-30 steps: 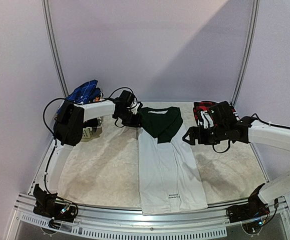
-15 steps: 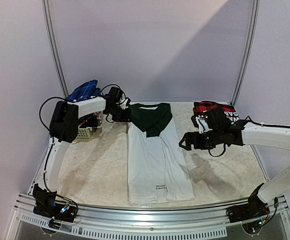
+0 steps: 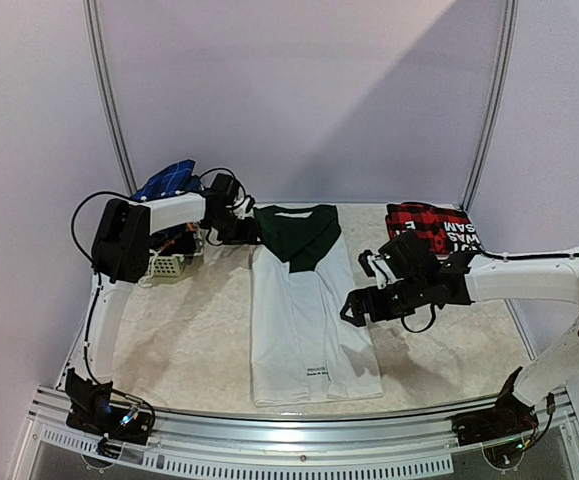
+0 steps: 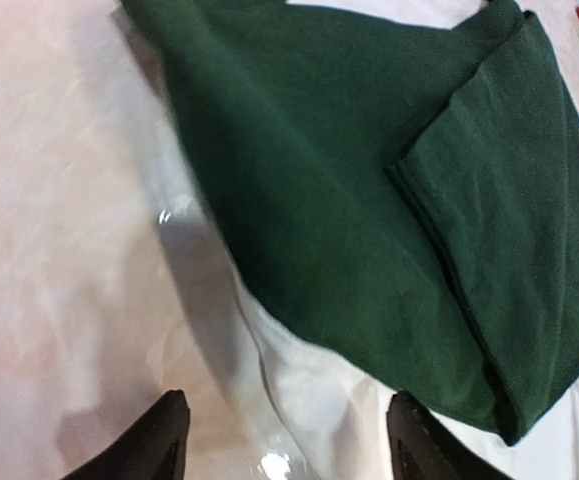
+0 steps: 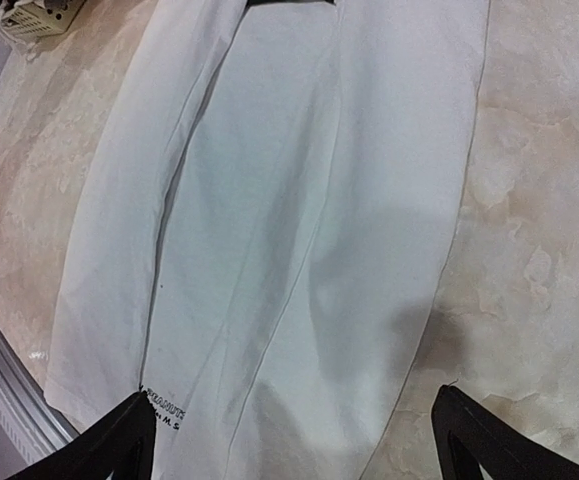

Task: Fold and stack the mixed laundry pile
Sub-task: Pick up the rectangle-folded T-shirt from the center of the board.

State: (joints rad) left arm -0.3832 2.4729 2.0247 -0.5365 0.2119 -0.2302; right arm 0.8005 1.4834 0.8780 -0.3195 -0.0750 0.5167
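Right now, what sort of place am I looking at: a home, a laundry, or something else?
Most likely a robotics lab test cell, not a home: a marble-look table edged by a metal rail, plain lilac walls, and a white T-shirt spread flat as a work piece.

**Camera arrangement: one fixed overview, two wrist close-ups**

The top external view looks down and forward from above and behind the robot, taking in the whole table (image 3: 189, 330). The left wrist view sits close over the dark green collar end of the white T-shirt (image 3: 304, 320). The right wrist view, from farther off, looks down on its white hem end. All three views share the shirt.
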